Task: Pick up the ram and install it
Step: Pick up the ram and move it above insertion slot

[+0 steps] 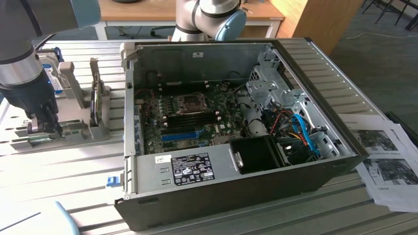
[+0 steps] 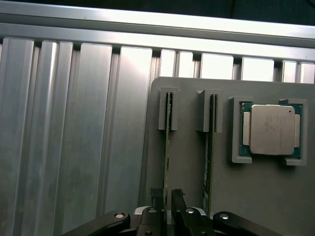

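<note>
At the exterior view's left, the grey-and-black robot arm (image 1: 23, 73) stood upright and reached straight down over the ribbed aluminium table (image 1: 58, 176), its black two-fingered gripper (image 1: 44, 126) lowered into the flat grey plastic holder (image 1: 78, 128). In the wrist view that holder (image 2: 187, 147) carried three parts. Two stood on edge in slotted brackets: the long, thin green circuit-board stick, the ram (image 2: 168, 142), and beside it a second green stick (image 2: 208, 147). The third, a square silvery processor chip (image 2: 272, 129), lay flat in its own framed pocket just beyond the second stick. The gripper (image 2: 166, 196) straddled the ram's near end, one finger beside each face, still open around the ram while it sat in its bracket.

In the middle of the exterior view lay the open black-and-grey computer case (image 1: 261, 191). Inside it were a green motherboard (image 1: 196, 117) with a blue plastic expansion slot (image 1: 179, 135), and to the exterior view's right of that a black box-shaped fan shroud (image 1: 258, 154).

Furthest to the exterior view's right, printed white paper sheets (image 1: 385, 161) lay on the table beside the case.
</note>
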Robot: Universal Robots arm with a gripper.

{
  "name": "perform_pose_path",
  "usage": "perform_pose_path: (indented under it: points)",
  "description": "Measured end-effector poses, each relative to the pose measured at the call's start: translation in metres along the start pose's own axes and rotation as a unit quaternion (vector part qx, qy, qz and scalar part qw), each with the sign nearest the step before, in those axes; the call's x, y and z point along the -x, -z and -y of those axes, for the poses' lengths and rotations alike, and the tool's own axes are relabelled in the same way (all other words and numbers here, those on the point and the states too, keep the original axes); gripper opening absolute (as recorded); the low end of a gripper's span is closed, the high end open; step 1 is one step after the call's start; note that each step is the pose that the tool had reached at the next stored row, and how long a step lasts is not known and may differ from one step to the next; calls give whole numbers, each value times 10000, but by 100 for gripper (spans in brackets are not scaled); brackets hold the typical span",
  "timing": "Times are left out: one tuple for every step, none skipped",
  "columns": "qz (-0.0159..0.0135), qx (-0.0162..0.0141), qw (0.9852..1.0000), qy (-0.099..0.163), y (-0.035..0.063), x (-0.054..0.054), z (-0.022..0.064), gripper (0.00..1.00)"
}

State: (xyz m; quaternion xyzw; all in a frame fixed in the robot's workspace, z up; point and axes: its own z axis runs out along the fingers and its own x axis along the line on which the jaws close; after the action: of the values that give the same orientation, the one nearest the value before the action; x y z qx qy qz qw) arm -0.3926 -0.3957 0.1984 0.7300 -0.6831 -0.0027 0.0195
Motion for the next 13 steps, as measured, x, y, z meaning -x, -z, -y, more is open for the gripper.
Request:
perform_pose_path:
  points:
    - [0, 0, 10000, 0, 0, 0, 0, 20]
    - [0, 0, 10000, 0, 0, 0, 0, 20]
    - [0, 0, 10000, 0, 0, 0, 0, 20]
    - [0, 0, 10000, 0, 0, 0, 0, 20]
    - [0, 0, 10000, 0, 0, 0, 0, 20]
    - [0, 0, 10000, 0, 0, 0, 0, 20]
    - [0, 0, 10000, 0, 0, 0, 0, 20]
    - [0, 0, 10000, 0, 0, 0, 0, 20]
    - [0, 0, 10000, 0, 0, 0, 0, 20]
    - [0, 0, 10000, 0, 0, 0, 0, 20]
    - [0, 0, 10000, 0, 0, 0, 0, 20]
    - [0, 0, 10000, 0, 0, 0, 0, 12]
    - [0, 0, 10000, 0, 0, 0, 0, 12]
